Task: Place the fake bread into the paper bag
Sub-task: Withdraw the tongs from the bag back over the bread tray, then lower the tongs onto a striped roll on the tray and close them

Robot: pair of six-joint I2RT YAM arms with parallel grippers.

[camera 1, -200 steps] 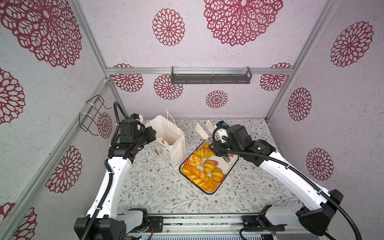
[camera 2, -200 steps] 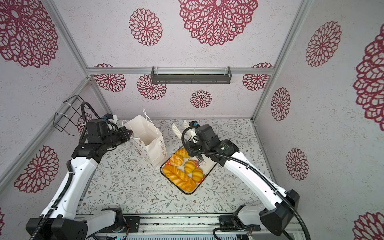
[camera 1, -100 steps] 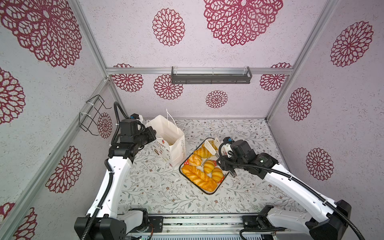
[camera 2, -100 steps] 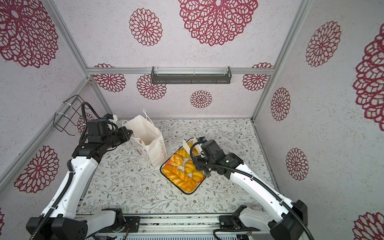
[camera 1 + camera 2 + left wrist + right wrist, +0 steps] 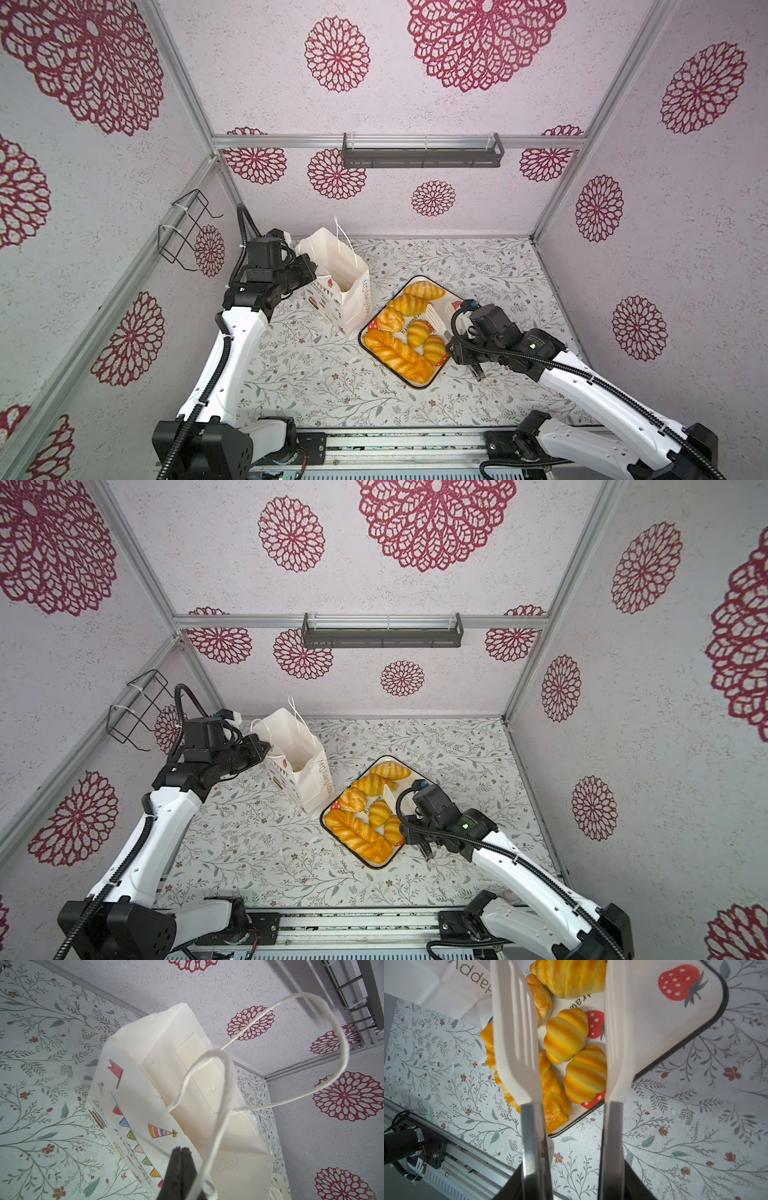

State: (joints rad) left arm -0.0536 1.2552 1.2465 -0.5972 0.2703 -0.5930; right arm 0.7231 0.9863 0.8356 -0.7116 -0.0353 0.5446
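While left gripper [image 5: 181, 1150] pinches white paper bag [image 5: 356, 308], right gripper [image 5: 571, 1186] clasps gaping, empty white tongs [image 5: 515, 1043] aimed at golden toy roll [image 5: 565, 1034], presumably clasped next.

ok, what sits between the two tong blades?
A striped roll and a second roll beside it, both on the strawberry-print tray; the right wrist view shows it.

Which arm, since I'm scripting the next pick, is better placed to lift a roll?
Right. The right gripper holds tongs open over the rolls; the left gripper is shut at the paper bag.
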